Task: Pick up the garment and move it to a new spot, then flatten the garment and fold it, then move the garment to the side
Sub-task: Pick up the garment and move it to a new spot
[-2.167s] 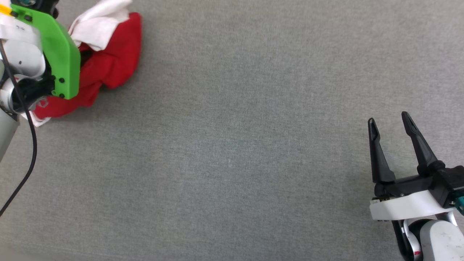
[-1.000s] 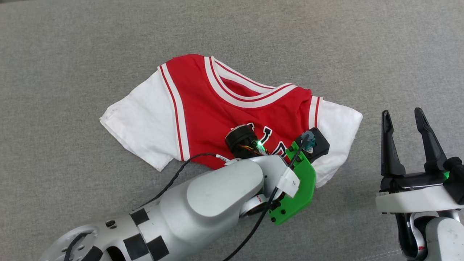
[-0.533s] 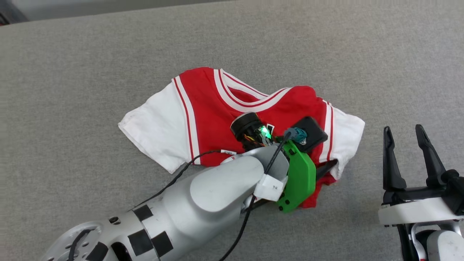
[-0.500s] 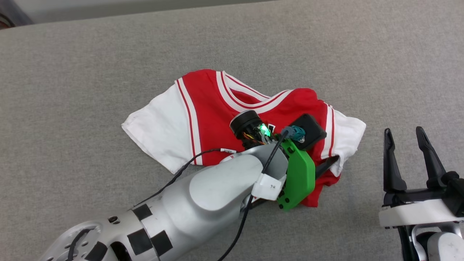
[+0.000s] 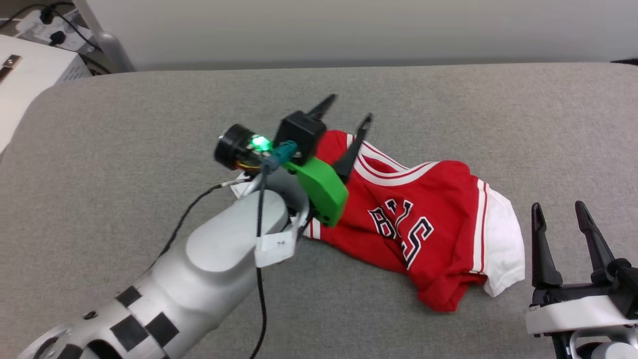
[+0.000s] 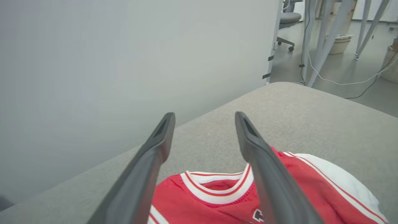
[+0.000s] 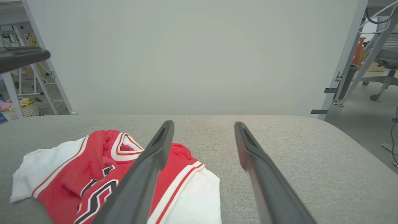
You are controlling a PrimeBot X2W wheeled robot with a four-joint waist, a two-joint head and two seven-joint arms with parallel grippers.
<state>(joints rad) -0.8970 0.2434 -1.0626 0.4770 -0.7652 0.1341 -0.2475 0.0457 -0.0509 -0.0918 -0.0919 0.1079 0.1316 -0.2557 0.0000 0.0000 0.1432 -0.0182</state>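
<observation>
The garment [image 5: 423, 219], a red T-shirt with white sleeves and black lettering, lies crumpled on the grey table [image 5: 149, 109], collar toward the back. My left gripper [image 5: 351, 107] hovers open above the collar and left shoulder, holding nothing. In the left wrist view its fingers [image 6: 149, 155] spread wide over the garment's [image 6: 217, 193] striped neckline. My right gripper [image 5: 558, 206] stands open at the lower right, just off the garment's white right sleeve. In the right wrist view the garment [image 7: 77, 168] lies left of the open right gripper [image 7: 204, 123].
A white box [image 5: 25, 75] with cables stands beyond the table's far left corner. A pale wall [image 5: 349, 30] backs the table. An office chair [image 6: 287, 18] and frame legs stand off to the side. One finger of the left gripper [image 7: 21, 57] shows at the right wrist view's upper left.
The left gripper has opened, let go of the garment's lower edge, and risen to above the collar. The garment's lower part is now bunched. The head camera has tilted up. The right gripper stays open.
</observation>
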